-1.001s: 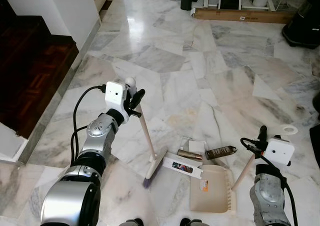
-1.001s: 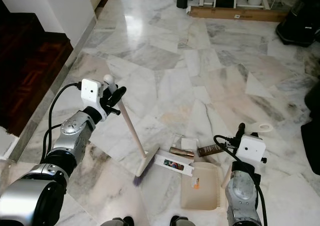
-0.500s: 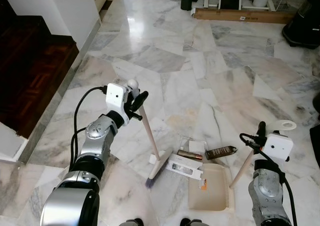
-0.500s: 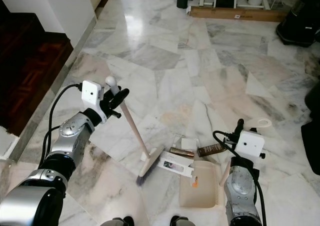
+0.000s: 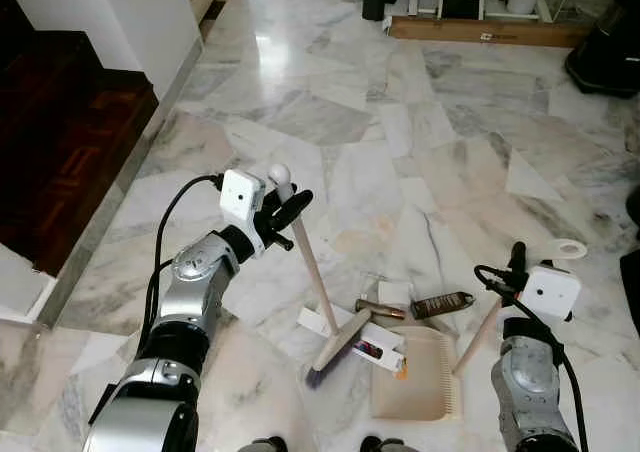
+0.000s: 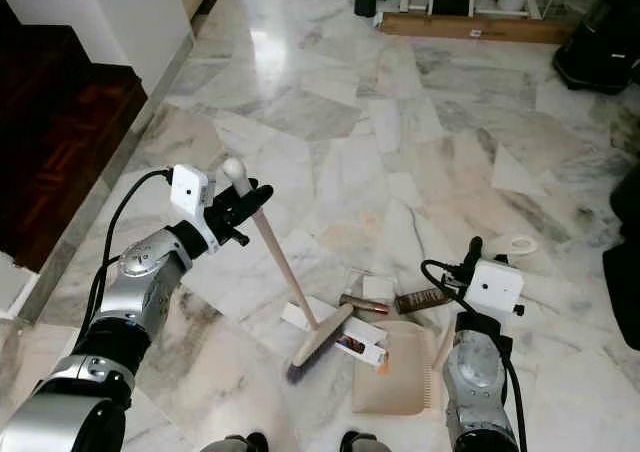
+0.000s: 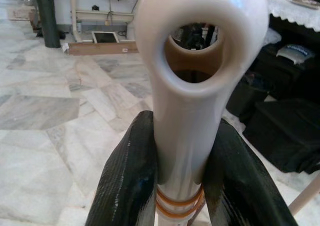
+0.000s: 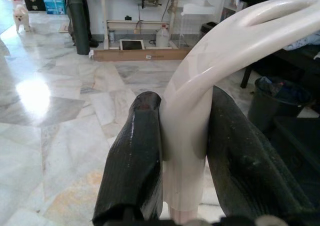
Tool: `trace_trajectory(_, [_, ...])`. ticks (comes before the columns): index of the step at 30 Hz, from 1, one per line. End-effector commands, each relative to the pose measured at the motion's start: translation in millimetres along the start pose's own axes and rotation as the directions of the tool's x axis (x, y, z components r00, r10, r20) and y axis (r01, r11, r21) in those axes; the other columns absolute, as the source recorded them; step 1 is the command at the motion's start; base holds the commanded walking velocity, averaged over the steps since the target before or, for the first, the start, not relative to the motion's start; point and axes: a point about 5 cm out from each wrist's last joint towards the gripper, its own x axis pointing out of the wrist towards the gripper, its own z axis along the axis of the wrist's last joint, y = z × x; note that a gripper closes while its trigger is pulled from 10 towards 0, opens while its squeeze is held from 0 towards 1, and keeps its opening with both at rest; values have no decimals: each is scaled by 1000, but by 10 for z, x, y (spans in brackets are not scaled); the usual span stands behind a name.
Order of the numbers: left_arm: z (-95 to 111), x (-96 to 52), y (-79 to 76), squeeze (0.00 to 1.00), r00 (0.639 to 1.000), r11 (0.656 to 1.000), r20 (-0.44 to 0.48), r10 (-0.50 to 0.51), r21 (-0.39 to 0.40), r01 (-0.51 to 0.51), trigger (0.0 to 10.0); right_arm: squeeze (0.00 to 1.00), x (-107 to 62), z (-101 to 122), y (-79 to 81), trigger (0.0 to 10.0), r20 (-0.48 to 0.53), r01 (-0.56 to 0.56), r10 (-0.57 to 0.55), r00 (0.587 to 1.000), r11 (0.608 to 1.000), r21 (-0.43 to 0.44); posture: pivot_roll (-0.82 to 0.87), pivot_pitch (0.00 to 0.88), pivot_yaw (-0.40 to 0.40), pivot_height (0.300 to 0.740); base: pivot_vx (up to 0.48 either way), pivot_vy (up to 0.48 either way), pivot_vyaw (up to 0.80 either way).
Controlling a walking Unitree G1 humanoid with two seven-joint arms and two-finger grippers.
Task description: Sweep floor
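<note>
The left gripper (image 7: pixel 177 186) is clamping the broom (image 5: pixel 318 277) near its top, forearm reaching forward and inward. The broom's bristles (slanted) are resting just left of the dustpan (image 5: pixel 418 377), against a white box (image 5: pixel 365 342). The right gripper (image 8: pixel 182 151) is pinching the dustpan's handle, elbow bent, forearm upright.

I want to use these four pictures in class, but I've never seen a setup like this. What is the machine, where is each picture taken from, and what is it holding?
It is a walking humanoid robot with two silver arms. The two wide pictures come from cameras in its head, looking down at the marble floor. The two close-ups come from cameras on its wrists. The left gripper grips a broom; the right gripper grips the handle of a beige dustpan. On the floor by the brush lie a white box, a brown tube and other small litter.
</note>
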Motion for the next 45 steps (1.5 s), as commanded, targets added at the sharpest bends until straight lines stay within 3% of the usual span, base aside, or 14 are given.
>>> trace_trajectory(1, [126, 0, 40, 400, 998, 1000, 55, 20, -5, -20, 10000, 0, 1, 10, 12, 10000, 5, 4, -4, 1000, 1000, 10, 92, 180, 27, 740, 0, 0, 0])
trace_trajectory(6, [456, -34, 264, 392, 974, 987, 165, 152, 18, -157, 10000, 0, -1, 4, -5, 10000, 3, 3, -3, 1000, 1000, 7, 95, 182, 26, 740, 0, 0, 0])
trace_trajectory(12, [563, -88, 378, 396, 965, 967, 177, 196, 131, -220, 10000, 0, -4, -4, 3, 10000, -2, -1, 1, 1000, 1000, 8, 97, 181, 24, 740, 0, 0, 0])
trace_trajectory(16, [429, -134, 430, 396, 959, 939, 125, 254, 205, -275, 10000, 0, -2, -1, 10, 10000, 0, -5, 5, 1000, 1000, 8, 90, 180, 23, 740, 0, 0, 0])
trace_trajectory(19, [330, -182, 493, 400, 938, 921, 108, 329, 183, -344, 10000, 0, -4, 1, 4, 10000, 1, -5, 5, 1000, 1000, 7, 85, 181, 22, 740, 0, 0, 0])
trace_trajectory(22, [167, -167, 444, 408, 946, 927, 55, 321, 184, -325, 10000, 0, -7, 6, -15, 10000, 6, -11, 11, 1000, 1000, 0, 73, 184, 19, 740, 0, 0, 0])
trace_trajectory(30, [-31, -102, 327, 416, 950, 930, 0, 313, 204, -306, 10000, 0, -4, 39, -92, 10000, 22, -5, 6, 1000, 1000, -11, 46, 184, 11, 740, 0, 0, 0])
trace_trajectory(38, [-172, -14, 164, 404, 972, 972, -48, 228, 68, -225, 10000, 0, -4, 58, -136, 10000, 31, -4, 5, 999, 1000, -19, 28, 192, 5, 740, 0, 0, 0])
trace_trajectory(45, [-176, 26, 130, 404, 979, 980, -43, 197, -27, -198, 10000, 0, -11, 55, -125, 10000, 27, -9, 9, 1000, 1000, -19, 32, 194, 4, 740, 0, 0, 0])
